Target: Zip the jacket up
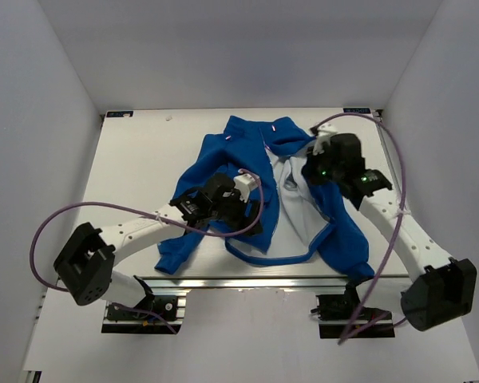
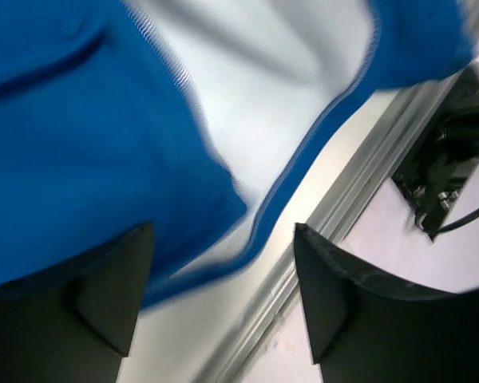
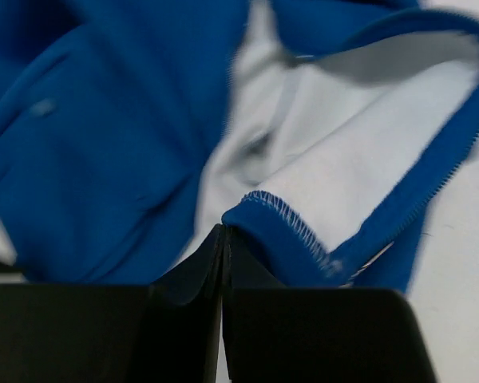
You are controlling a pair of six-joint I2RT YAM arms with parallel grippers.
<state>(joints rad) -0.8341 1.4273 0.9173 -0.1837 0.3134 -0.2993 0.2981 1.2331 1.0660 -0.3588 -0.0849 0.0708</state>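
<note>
The blue jacket [image 1: 223, 159] lies unzipped in the middle of the table, its pale lining [image 1: 291, 179] showing between the two front panels. My left gripper [image 1: 251, 217] is open over the left panel's lower hem; in the left wrist view [image 2: 223, 231] blue fabric [image 2: 80, 144] and the zipper edge [image 2: 303, 152] lie under the spread fingers, nothing between them. My right gripper [image 1: 311, 171] is over the upper right front near the collar. In the right wrist view it [image 3: 223, 227] is shut, with a stitched blue hem [image 3: 279, 219] of the jacket at its tips.
An aluminium rail [image 1: 279, 282] runs along the table's near edge and shows in the left wrist view [image 2: 319, 231]. Purple cables [image 1: 40, 231] loop from both arms. White walls [image 1: 48, 96] enclose the table on three sides. The right arm's base mount [image 2: 447, 175] sits past the rail.
</note>
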